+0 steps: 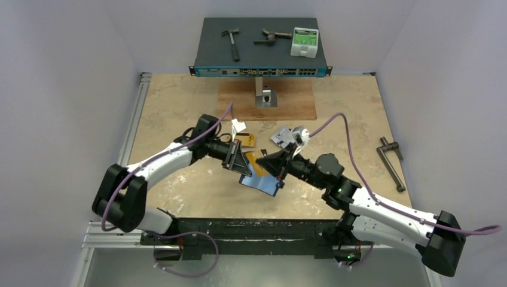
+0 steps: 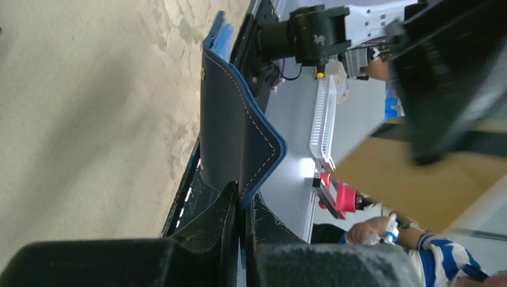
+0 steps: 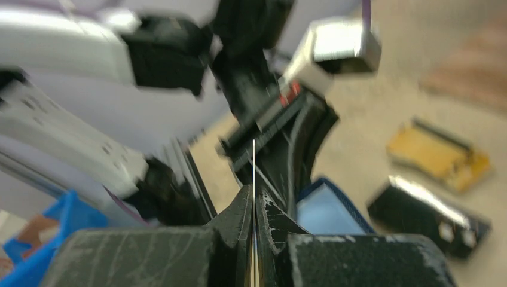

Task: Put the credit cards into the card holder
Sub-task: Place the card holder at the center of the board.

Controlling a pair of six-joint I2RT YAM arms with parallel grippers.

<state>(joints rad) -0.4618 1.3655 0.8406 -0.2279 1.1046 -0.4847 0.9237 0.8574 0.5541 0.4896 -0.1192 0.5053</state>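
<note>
left fingers [image 2: 212, 230] clamp dark navy-blue folding card holder [image 2: 233, 125]; right fingers [image 3: 234, 226] pinch thin gold-yellow plastic card [image 1: 257, 158] at its 3 o'clock. a tilted card edge could miss the pocket.

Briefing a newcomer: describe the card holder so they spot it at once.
Find the middle of the tan table. There the card holder, pinched by the left gripper, is a navy folding case with blue lining, unlike the flat loose cards behind it.
</note>
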